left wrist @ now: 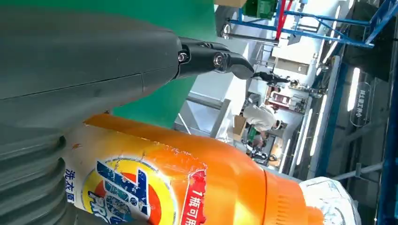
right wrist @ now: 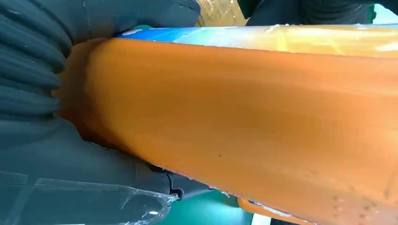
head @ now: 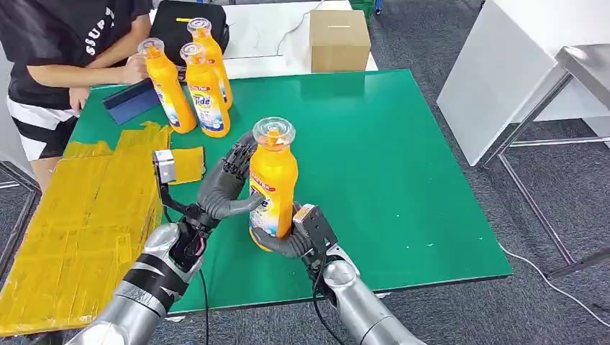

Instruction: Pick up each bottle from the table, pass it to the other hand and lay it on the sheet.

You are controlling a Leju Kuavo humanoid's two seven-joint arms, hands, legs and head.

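Robot test lab / industrial hall: green-topped desk [head: 403, 165] on grey carpet, white partition [head: 496, 79], cardboard box [head: 339, 39], blue steel racking [left wrist: 328, 28], strip lights overhead.

Glossy orange plastic bottle [head: 272, 183], smooth matt green table [head: 403, 158], crinkled yellow taped sheet [head: 79, 230], brown cardboard box [head: 339, 39].

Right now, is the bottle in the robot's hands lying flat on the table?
No, the bottle stands upright, gripped by the left hand and right hand.

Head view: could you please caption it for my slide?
Both hands, left hand and right hand, hold an upright orange bottle above the green table.
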